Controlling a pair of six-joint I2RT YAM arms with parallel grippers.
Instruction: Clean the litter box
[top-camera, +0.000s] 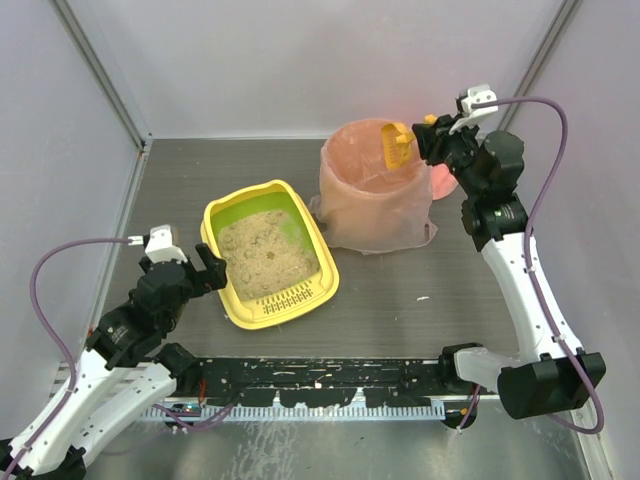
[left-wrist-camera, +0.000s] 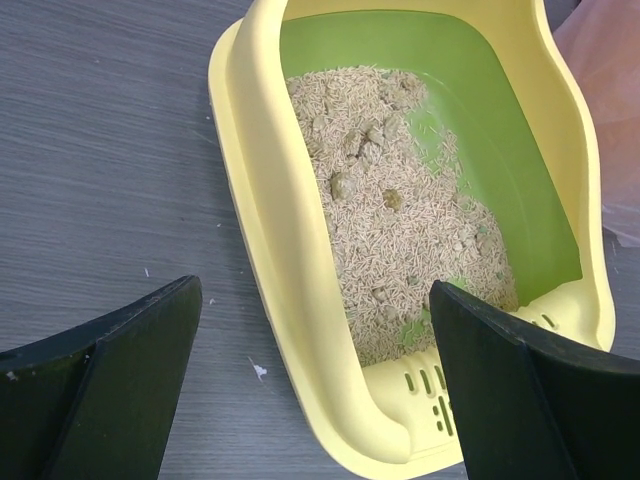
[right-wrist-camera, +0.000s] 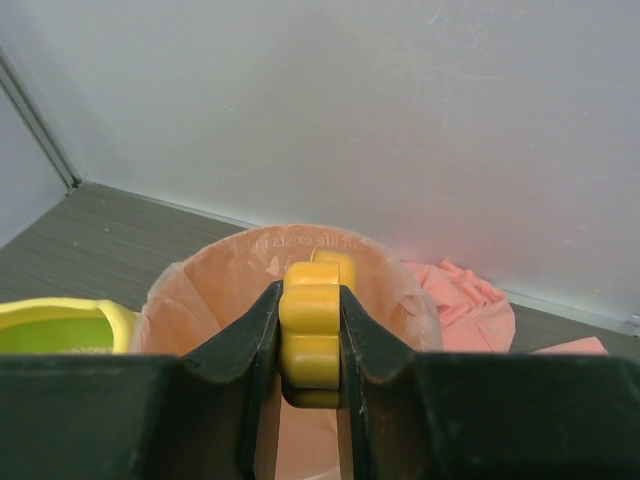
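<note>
The yellow litter box (top-camera: 228, 301) with a green inner wall and beige litter sits left of centre on the table. It fills the left wrist view (left-wrist-camera: 290, 290), slotted ledge nearest, several clumps in the litter. My left gripper (top-camera: 205, 270) is open at its near left corner, one finger outside the rim, the other (left-wrist-camera: 520, 390) at the left rim. My right gripper (top-camera: 425, 138) is shut on the handle of the orange scoop (top-camera: 397, 143), holding it over the round bin lined with a pink bag (top-camera: 375, 190). The handle (right-wrist-camera: 310, 325) sits between the fingers above the bin (right-wrist-camera: 190, 290).
A crumpled pink bag (right-wrist-camera: 465, 300) lies behind the bin, right of it (top-camera: 445, 180). White walls close the back and sides. A black rail (top-camera: 320, 378) runs along the table's near edge. Small white specks lie on the table.
</note>
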